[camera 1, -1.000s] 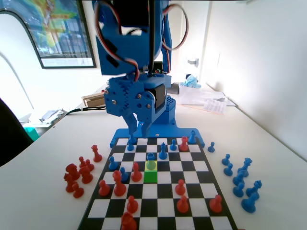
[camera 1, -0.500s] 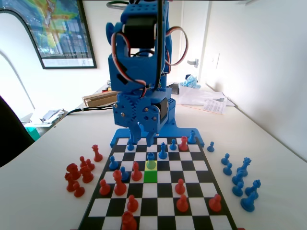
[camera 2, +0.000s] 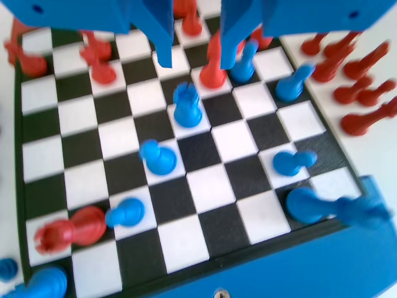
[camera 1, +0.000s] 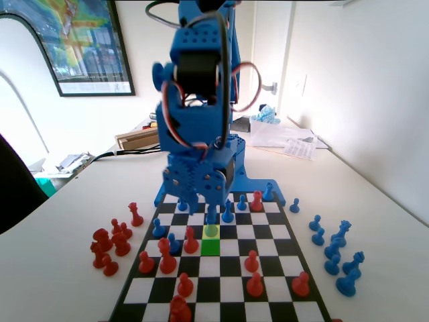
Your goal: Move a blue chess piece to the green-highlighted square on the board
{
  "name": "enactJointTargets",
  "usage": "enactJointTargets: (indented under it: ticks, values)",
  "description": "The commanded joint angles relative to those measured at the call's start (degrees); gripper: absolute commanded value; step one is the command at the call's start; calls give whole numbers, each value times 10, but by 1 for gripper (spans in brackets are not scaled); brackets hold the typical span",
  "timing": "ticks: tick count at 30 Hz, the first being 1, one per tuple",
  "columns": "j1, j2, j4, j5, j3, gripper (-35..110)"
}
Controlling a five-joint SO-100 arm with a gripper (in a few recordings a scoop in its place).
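The blue chess piece stands on the board, tinted green-yellow, one square behind the green-highlighted square, which is bare. My gripper hangs just above and behind the piece. In the wrist view the gripper is open, its two jaws apart with nothing between them. There the same blue chess piece stands on the board just below the gap.
A red piece and a blue piece stand left of the green square; another blue piece is behind right. Red pieces lie off the board at left, blue ones at right.
The arm has swung forward and lowered. The gripper came down from above the board's far edge to just over the tinted blue piece.
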Motion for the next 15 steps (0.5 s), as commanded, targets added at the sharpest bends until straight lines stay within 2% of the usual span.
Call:
enactJointTargets:
  ticks: [1,15]
  values:
    - [-2,15,-13,-12,11,14]
    - [-16,7,-44,-22,38,14]
